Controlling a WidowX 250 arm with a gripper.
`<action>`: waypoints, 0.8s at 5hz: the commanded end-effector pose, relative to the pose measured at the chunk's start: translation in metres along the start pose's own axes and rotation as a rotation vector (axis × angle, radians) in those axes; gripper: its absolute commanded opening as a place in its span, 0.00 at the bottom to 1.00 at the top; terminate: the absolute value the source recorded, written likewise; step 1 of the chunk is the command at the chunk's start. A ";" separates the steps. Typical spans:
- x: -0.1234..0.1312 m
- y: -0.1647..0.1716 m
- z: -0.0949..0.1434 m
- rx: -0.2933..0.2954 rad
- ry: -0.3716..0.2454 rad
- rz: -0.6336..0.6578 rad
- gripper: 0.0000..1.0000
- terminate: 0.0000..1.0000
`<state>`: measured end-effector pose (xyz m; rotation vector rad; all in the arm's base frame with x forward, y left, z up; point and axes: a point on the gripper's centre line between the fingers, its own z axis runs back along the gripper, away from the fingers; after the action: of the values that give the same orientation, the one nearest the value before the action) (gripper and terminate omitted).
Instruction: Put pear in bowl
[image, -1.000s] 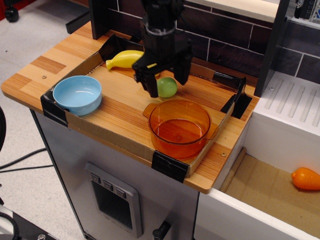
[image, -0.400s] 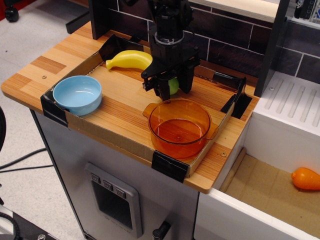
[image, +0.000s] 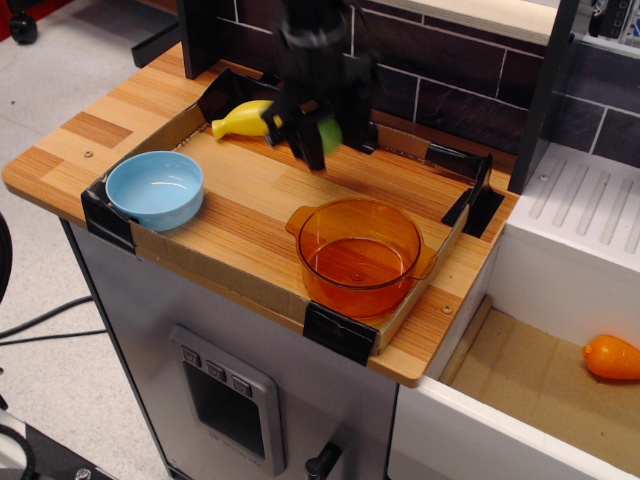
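Observation:
The light green pear (image: 329, 133) is held between the black fingers of my gripper (image: 322, 135), lifted above the wooden board behind the orange pot. Only part of the pear shows past the fingers. The gripper is shut on it. The light blue bowl (image: 155, 187) sits empty at the board's front left corner, well to the left of and below the gripper.
A transparent orange pot with handles (image: 360, 255) stands at the board's front right. A yellow banana (image: 243, 118) lies at the back left, partly behind the gripper. An orange fruit (image: 611, 357) lies in the lower compartment at right. A dark tiled wall (image: 450, 90) rises behind.
The gripper closed on the pear on the board, then lifted it up and slightly left. The pear no longer rests on the wood.

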<state>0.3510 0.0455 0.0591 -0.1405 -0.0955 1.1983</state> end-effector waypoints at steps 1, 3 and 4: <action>0.013 0.027 0.064 -0.080 -0.004 0.004 0.00 0.00; 0.024 0.096 0.058 -0.017 -0.011 -0.091 0.00 0.00; 0.030 0.118 0.046 0.014 -0.003 -0.110 0.00 0.00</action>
<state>0.2445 0.1105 0.0750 -0.1165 -0.0617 1.0927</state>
